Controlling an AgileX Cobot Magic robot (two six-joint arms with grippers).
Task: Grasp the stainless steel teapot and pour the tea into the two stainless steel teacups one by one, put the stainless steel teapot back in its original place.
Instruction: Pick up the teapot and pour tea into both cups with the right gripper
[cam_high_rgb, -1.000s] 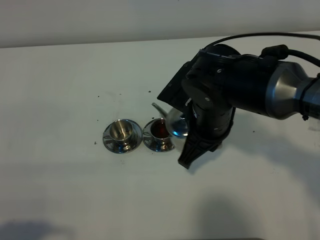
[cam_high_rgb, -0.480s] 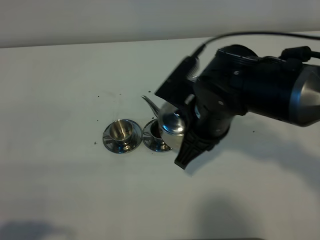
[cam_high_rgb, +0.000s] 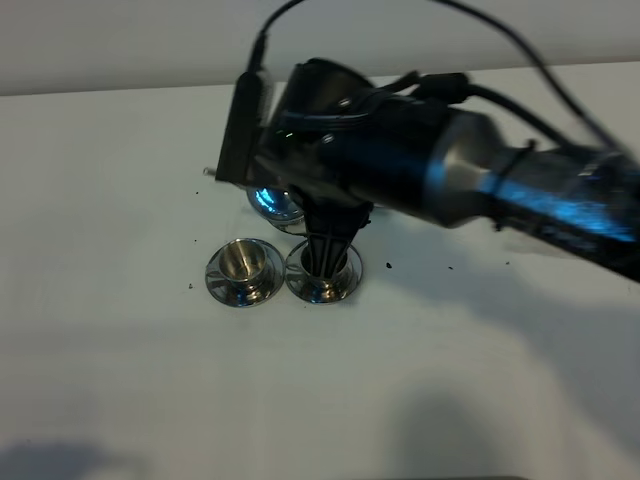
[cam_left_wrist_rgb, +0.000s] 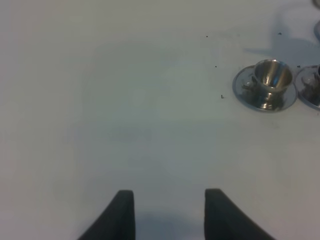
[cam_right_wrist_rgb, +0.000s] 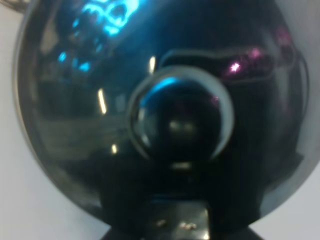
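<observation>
Exterior high: stainless steel teapot (cam_high_rgb: 274, 203) sits just behind left teacup (cam_high_rgb: 243, 266) and right teacup (cam_high_rgb: 322, 282), right gripper (cam_high_rgb: 326, 256) clamped on it. Left gripper (cam_left_wrist_rgb: 169, 210) jaws apart, idle. Your risks: fingertip low over right teacup knocks it; rushed tilt misses left teacup, wets table (cam_high_rgb: 120, 350).

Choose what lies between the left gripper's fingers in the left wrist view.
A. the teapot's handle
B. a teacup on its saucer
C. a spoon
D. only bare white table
D: the left gripper is open with nothing but the white table between its fingers, and the nearest teacup stands well apart from it.
</observation>
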